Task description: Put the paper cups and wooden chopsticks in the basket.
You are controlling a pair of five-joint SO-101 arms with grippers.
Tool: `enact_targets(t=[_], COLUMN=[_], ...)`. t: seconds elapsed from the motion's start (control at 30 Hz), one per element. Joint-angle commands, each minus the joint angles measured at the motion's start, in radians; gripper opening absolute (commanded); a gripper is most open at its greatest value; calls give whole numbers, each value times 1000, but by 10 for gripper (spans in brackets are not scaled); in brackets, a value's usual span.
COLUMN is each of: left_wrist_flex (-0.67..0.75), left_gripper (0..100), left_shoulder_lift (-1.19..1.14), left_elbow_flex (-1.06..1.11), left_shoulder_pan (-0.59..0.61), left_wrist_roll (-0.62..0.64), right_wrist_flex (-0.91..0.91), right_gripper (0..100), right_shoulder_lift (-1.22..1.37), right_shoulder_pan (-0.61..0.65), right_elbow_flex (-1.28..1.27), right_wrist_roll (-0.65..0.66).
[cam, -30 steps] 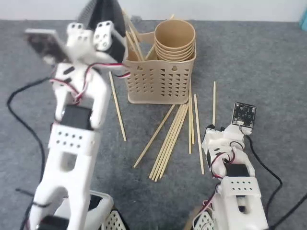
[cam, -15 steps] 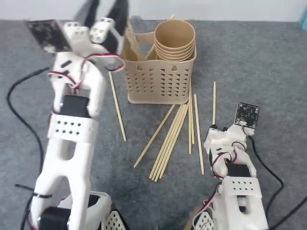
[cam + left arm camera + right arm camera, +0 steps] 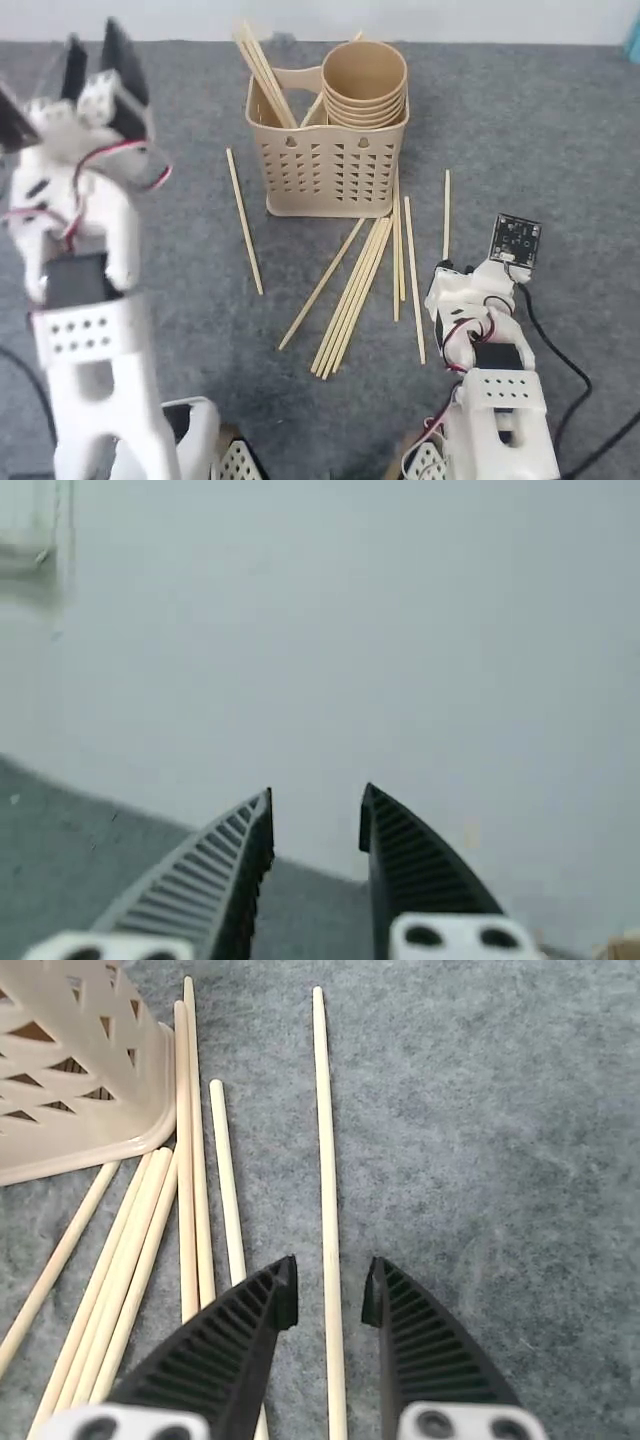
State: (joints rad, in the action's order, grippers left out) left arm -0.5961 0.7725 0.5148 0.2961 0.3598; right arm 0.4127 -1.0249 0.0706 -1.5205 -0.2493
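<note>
The beige basket (image 3: 330,170) holds a stack of paper cups (image 3: 365,70) and several wooden chopsticks (image 3: 262,65) leaning in its left part. More chopsticks (image 3: 352,285) lie loose on the grey mat in front of and right of it, and a single one (image 3: 244,220) lies to its left. My left gripper (image 3: 92,38) is raised far left of the basket, open and empty, facing a pale wall (image 3: 315,802). My right gripper (image 3: 330,1285) hovers low, open, its tips on either side of one loose chopstick (image 3: 322,1140) on the mat.
The basket's corner (image 3: 80,1090) and a bundle of chopsticks (image 3: 190,1180) lie just beside the right gripper. Bare grey mat stretches to the right of the basket and around the left arm's base (image 3: 95,400).
The left gripper opened over the basket's left part, leaving chopsticks standing in it, then swung left and away. The right arm has barely moved.
</note>
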Motion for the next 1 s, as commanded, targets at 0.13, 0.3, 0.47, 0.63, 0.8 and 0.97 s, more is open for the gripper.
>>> enact_targets(t=[0.13,0.3,0.47,0.63,0.8,0.97], left_wrist_flex=[-219,63,224,262,235,235], left_gripper=[133,133,133,133,134,134], left_shoulder_lift=[126,153,155,155,155,155], left_elbow_flex=[314,659,839,862,862,862], left_shoulder_pan=[63,64,61,61,60,60], left_wrist_roll=[-3,-5,-5,-5,-6,-6], right_wrist_flex=[16,234,372,456,565,582], right_gripper=[119,119,119,119,119,119], right_shoulder_lift=[-33,-33,-24,-22,-22,-21], right_shoulder_pan=[-15,-15,-16,-15,-7,-5], right_elbow_flex=[26,141,222,301,454,557], right_wrist_roll=[15,15,15,12,15,100])
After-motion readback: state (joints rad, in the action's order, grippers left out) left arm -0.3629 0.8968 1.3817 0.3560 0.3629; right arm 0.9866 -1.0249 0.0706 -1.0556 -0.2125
